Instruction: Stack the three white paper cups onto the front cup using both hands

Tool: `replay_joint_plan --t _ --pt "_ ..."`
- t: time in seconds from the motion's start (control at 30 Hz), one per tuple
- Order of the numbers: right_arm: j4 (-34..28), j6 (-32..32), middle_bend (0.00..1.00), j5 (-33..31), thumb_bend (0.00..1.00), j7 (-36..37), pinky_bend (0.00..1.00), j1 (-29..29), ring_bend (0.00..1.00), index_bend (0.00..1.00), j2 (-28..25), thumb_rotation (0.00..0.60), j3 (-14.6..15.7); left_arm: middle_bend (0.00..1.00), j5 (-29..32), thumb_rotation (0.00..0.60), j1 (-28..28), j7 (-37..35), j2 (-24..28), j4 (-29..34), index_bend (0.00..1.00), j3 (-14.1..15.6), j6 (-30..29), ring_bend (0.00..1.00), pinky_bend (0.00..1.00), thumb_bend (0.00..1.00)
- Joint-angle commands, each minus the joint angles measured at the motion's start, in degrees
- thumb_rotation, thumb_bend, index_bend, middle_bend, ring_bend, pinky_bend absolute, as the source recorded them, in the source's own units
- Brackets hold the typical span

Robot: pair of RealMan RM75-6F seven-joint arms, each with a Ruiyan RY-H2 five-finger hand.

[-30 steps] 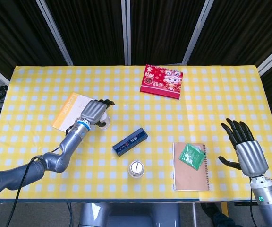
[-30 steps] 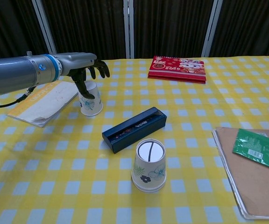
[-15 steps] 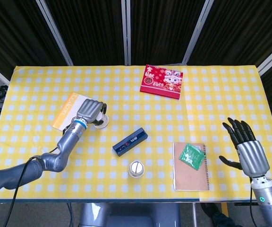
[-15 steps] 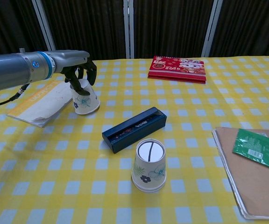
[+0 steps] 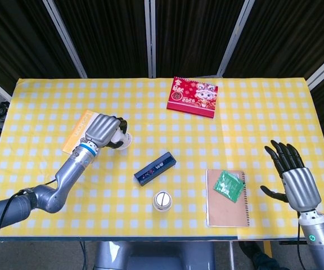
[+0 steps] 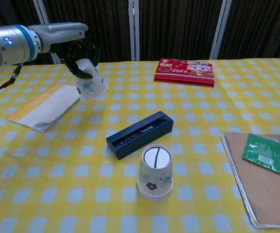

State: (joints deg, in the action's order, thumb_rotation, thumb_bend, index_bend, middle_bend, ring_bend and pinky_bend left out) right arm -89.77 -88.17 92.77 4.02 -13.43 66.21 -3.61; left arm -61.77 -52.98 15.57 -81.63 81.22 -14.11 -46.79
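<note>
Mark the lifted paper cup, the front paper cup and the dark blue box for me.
Lifted white paper cup (image 6: 89, 86), chest view, flower-printed side wall.
Front white paper cup (image 6: 155, 177), chest view, side wall.
Dark blue rectangular box (image 6: 140, 134), chest view, long side face.

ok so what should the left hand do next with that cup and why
Probably carry it toward the front cup. The left hand holds a cup tilted, clear of the table, while the front cup sits upside down in front of the dark blue box.

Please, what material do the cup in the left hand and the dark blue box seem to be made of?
The cup, which the left hand holds tilted off the table, looks like thin matte white paper with a printed blue flower. The dark blue box seems to be coated cardboard or plastic; its faint sheen leaves this open.
</note>
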Motion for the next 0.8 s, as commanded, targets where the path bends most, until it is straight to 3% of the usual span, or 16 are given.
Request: replay_joint_plan --t 0.03,0.33,0.53,0.8 --pt "-0.16 0.17 0.0 -0.02 0.0 -0.24 0.0 0.05 0.0 0.05 0.06 0.6 -0.07 0.44 -8.09 0.6 1.94 -3.07 5.93 8.48 0.51 1.13 -3.33 0.48 0.64 0.3" --pt "-1.12 0.54 0.0 -0.19 0.0 -1.89 0.0 0.47 0.0 0.05 0.01 0.6 -0.2 0.44 -19.01 0.6 0.68 -5.66 11.95 21.21 0.51 4.28 -0.85 0.48 0.64 0.3" --pt "-1.24 0.37 0.0 0.0 0.0 -2.34 0.0 0.84 0.0 0.05 -0.08 0.6 -0.26 0.44 -22.99 0.6 -1.03 -4.34 11.35 23.7 0.51 5.72 0.72 0.48 0.64 0.3" --pt "-1.15 0.19 0.0 -0.27 0.0 -1.93 0.0 1.11 0.0 0.05 -0.33 0.6 -0.72 0.44 -23.89 0.6 -3.56 -0.89 9.13 25.74 0.51 6.76 3.94 0.48 0.64 0.3"
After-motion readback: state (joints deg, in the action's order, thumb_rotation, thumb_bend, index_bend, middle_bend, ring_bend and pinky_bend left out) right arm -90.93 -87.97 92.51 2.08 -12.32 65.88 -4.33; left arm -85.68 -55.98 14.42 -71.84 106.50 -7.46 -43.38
